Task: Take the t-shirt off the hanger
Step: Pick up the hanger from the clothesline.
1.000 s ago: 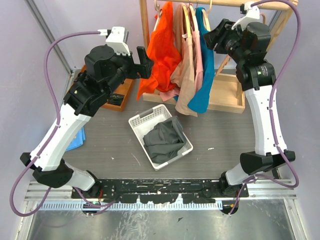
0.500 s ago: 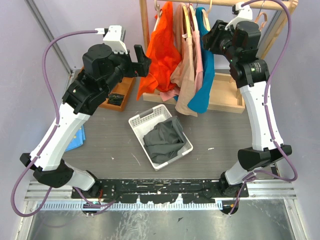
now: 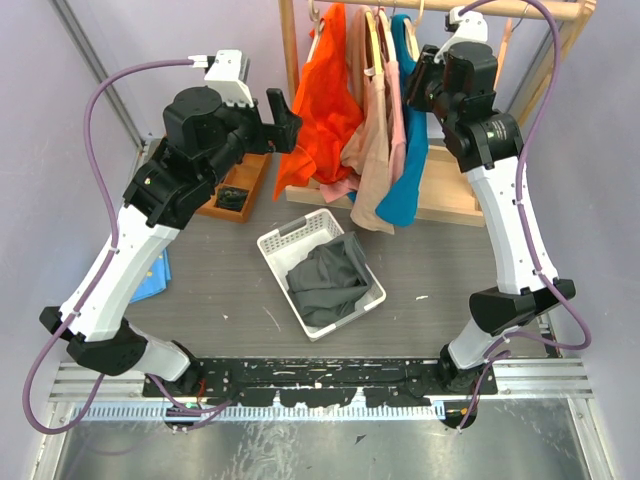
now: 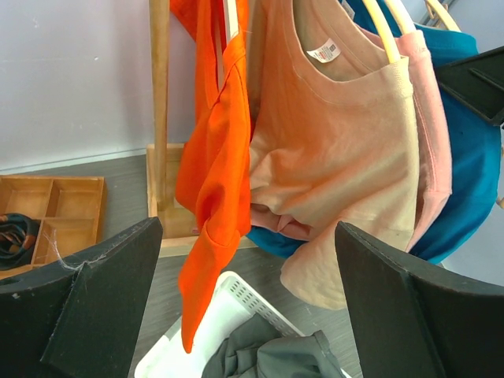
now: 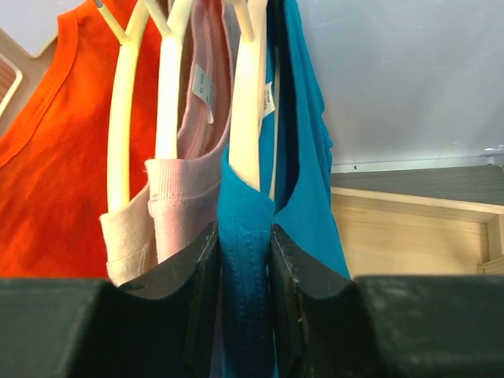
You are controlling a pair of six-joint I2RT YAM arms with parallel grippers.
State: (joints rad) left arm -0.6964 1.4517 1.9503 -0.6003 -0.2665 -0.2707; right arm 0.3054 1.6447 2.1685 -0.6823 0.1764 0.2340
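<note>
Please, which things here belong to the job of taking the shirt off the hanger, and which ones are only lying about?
Job: blue shirt; its hanger; right tool, closed on the blue shirt; rack.

Lying about: orange shirt; tan shirt; pink shirt; basket with grey cloth; wooden tray; left tool, open and idle.

orange shirt (image 3: 325, 90), tan shirt (image 4: 339, 157), pink shirt (image 5: 189, 197), teal t-shirt (image 5: 309, 205) (cream hangers (image 5: 248, 118))

Rail (image 3: 540, 8) packed: orange shirt (image 4: 213, 157), tan shirt (image 4: 331, 150), pink shirt (image 4: 431, 142), teal t-shirt (image 5: 303, 181) hang touching. Hangers (image 5: 248, 102) close-set, narrow slits between. Rack post (image 4: 160, 102) just left of orange. Open room left of post, above wooden tray (image 4: 47, 213).
</note>
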